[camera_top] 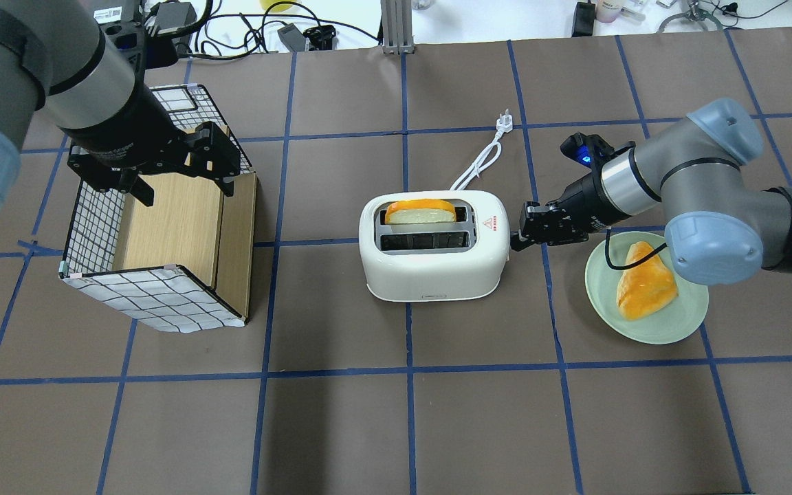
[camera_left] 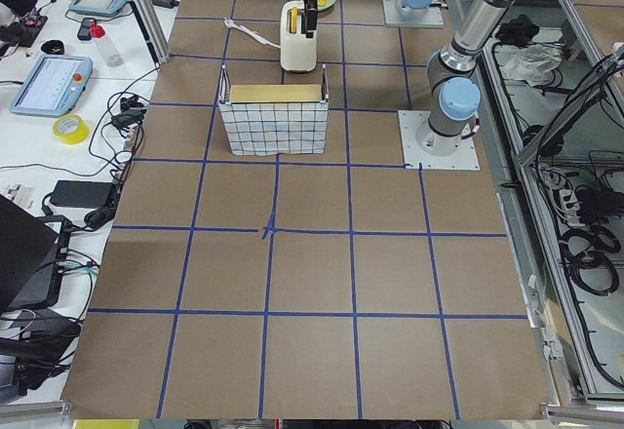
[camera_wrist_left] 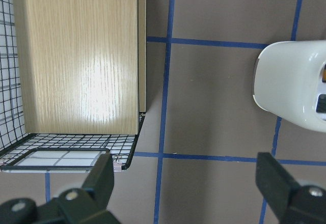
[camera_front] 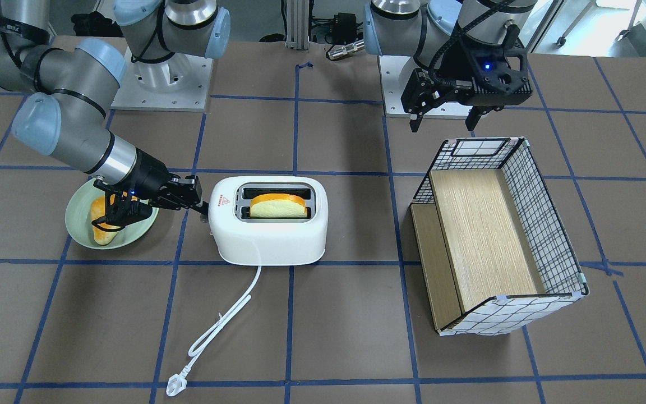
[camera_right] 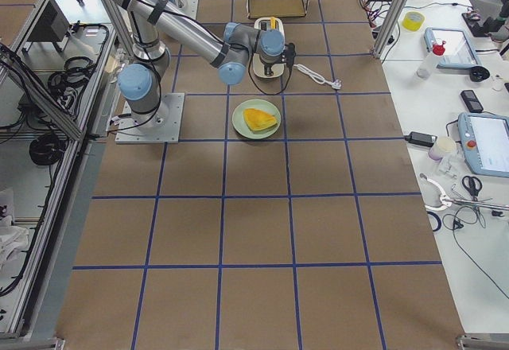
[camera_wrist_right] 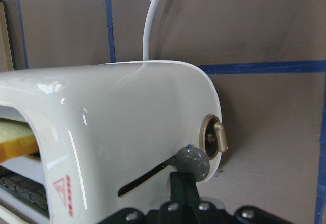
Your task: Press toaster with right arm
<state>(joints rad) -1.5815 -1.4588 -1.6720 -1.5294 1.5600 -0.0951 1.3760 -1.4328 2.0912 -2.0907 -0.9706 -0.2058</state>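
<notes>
Reaches low over the table with the right arm to the white toaster, set mid-table between wire basket and green plate, bread slice upright in one slot. Hangs the left gripper over the basket, fingers spread wide; brings the right gripper, fingers closed together, up to the small grey lever knob on the toaster's end, seemingly touching it. Probably light, glossy and apt to skid, so best pressed straight down on that stiff knob, not the shell.
</notes>
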